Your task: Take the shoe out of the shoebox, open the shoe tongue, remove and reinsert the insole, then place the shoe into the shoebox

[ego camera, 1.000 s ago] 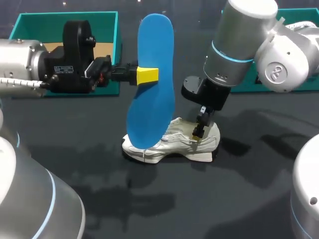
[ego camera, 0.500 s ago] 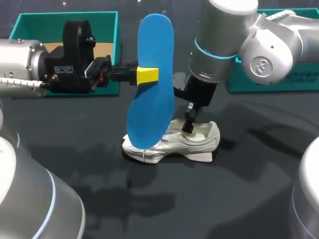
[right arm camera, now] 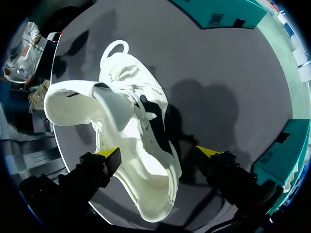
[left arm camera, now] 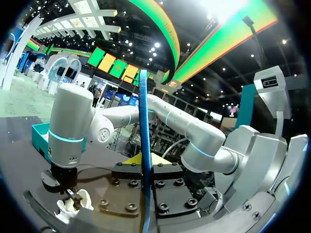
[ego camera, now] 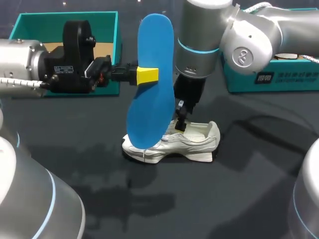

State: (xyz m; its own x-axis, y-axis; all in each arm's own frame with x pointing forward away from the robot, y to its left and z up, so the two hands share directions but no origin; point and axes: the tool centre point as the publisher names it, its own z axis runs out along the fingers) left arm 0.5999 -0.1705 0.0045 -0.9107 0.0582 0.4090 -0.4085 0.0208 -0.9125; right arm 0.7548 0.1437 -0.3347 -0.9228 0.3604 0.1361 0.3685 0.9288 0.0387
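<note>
Underfoot, a dark grey desk (ego camera: 249,199), with 2 silver arms over it: left arm (ego camera: 30,64) lying level from the left side, right arm (ego camera: 239,40) bending down from the far right toward the middle. At the far edge, a teal shoebox (ego camera: 107,30) behind the left arm, brown inside, and a second teal box (ego camera: 269,82) behind the right arm. Near the desk's middle, well apart from both boxes, a white shoe (ego camera: 192,144) standing on its sole, toe toward the left arm's side. Held upright in the air, a blue insole (ego camera: 149,89), its lower end overlapping the shoe's toe end in the head view. Left pincer (ego camera: 147,74) clamped on the insole around mid-length, 1 yellow tip flat against the facing side; from the left wrist, the insole (left arm camera: 144,145) edge-on, rising between the fingers. Right pincer (ego camera: 180,118) hanging just above the shoe's opening, holding nothing; from the right wrist, 2 yellow tips spread wide to either side of the shoe (right arm camera: 141,145).
</note>
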